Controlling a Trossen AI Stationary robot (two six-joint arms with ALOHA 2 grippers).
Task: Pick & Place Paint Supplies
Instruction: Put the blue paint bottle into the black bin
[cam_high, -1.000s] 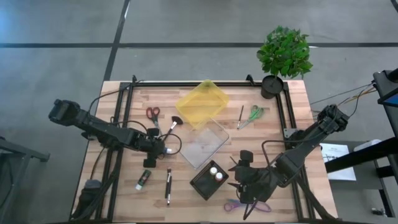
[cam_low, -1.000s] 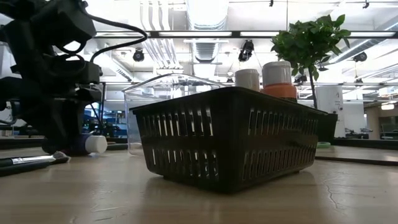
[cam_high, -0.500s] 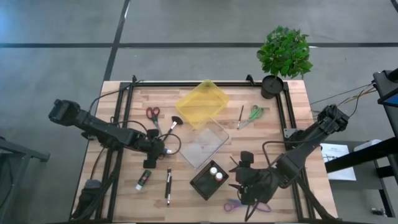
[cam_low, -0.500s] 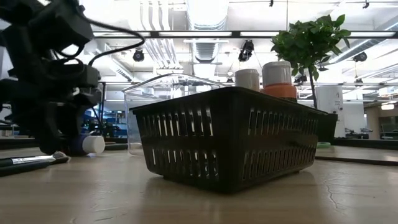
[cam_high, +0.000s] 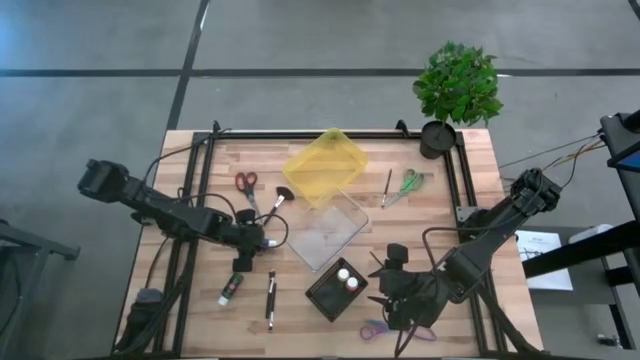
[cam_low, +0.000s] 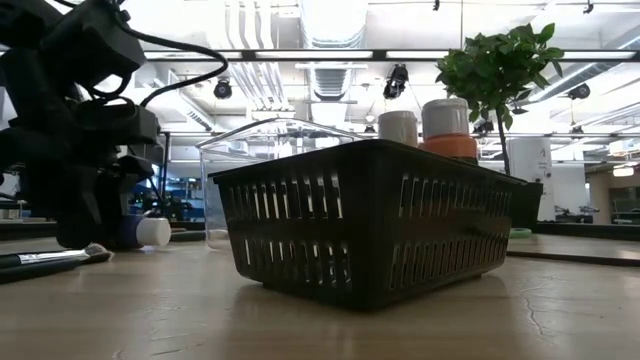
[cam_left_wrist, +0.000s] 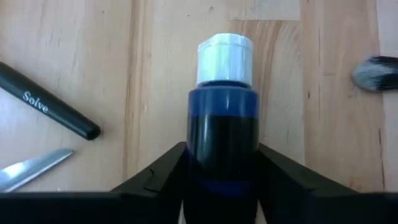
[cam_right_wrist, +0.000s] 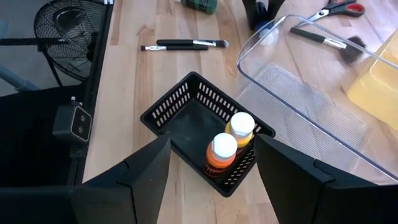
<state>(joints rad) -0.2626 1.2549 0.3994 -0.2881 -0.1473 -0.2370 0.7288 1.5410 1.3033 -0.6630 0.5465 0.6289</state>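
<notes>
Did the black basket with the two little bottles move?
No. In the high view the black basket sits at the same spot beside the clear tray as before.

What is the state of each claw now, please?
Left claw: closed on the dark blue paint bottle lying on the table.
Right claw: open, empty, above the black basket.

Left pincer (cam_high: 262, 243) low, clamped; right pincer (cam_high: 384, 283) hovering, fingers spread.

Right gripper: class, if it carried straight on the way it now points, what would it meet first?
Probably the black basket holding two white-capped paint bottles, which sits straight ahead of the open right gripper. The clear tray lies off to one side; depth is uncertain.
</notes>
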